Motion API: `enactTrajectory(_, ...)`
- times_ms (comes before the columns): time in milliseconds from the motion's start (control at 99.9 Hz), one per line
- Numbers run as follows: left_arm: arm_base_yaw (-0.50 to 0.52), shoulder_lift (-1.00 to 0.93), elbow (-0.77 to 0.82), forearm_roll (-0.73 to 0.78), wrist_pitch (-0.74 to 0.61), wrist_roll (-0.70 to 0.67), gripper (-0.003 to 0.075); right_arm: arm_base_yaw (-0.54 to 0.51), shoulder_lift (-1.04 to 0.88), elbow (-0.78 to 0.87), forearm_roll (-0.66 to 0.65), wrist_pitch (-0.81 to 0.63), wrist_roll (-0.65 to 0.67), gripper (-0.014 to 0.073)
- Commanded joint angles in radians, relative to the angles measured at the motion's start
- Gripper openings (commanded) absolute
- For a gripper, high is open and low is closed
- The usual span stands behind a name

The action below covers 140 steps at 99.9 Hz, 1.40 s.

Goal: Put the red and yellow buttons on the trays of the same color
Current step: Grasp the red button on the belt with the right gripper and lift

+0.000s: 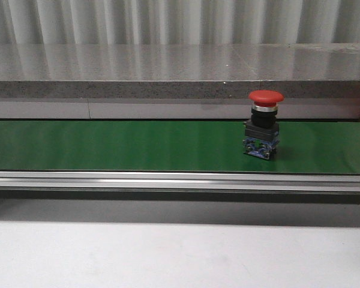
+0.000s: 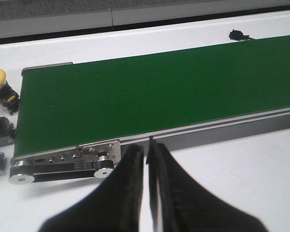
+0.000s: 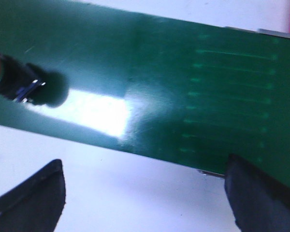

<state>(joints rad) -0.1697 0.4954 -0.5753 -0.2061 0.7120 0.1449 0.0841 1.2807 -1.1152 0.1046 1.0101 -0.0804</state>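
I see the red button (image 1: 265, 123) upright on the green belt (image 1: 120, 146), right of centre. My right gripper (image 3: 145, 193) hangs spread wide above the belt; my left gripper (image 2: 147, 193) is closed, empty. The blurred right wrist view suggests motion, so mistiming could topple the button.

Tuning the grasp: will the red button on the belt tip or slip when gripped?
The red button probably tips easily: wide cap on a tall, narrow body. The domed cap looks slick, so gripping the squarer black body seems safer. Likely rigid.
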Motion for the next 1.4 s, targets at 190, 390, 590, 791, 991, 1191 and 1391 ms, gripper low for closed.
enactTrajectory(190, -0.009, 0.002, -0.025, -0.021, -0.073, -0.003, -0.0006, 0.107, 0.171, -0.144, 0.033, 0.080, -0.204, 0.0657)
enactTrajectory(390, -0.009, 0.002, -0.025, -0.021, -0.073, -0.003, -0.0006, 0.108, 0.285, -0.203, 0.178, 0.101, -0.384, 0.0657)
enactTrajectory(590, -0.009, 0.002, -0.025, -0.021, -0.073, -0.003, -0.0006, 0.108, 0.357, -0.248, 0.184, 0.036, -0.406, 0.0635)
enactTrajectory(791, -0.009, 0.002, -0.025, -0.021, -0.073, -0.003, -0.0006, 0.106, 0.363, -0.250, 0.170, -0.008, -0.406, 0.0318)
enactTrajectory(991, -0.009, 0.002, -0.025, -0.021, -0.073, -0.003, -0.0006, 0.085, 0.360, -0.270, 0.157, -0.005, -0.394, 0.0215)
enactTrajectory(1191, -0.009, 0.002, -0.025, -0.021, -0.073, -0.003, -0.0006, -0.063, 0.361, -0.383, 0.139, -0.053, -0.264, 0.0215)
enactTrajectory(1391, -0.009, 0.002, -0.025, -0.021, -0.073, -0.003, -0.0006, -0.256, 0.374, -0.447, 0.066, -0.122, -0.130, 0.0215)
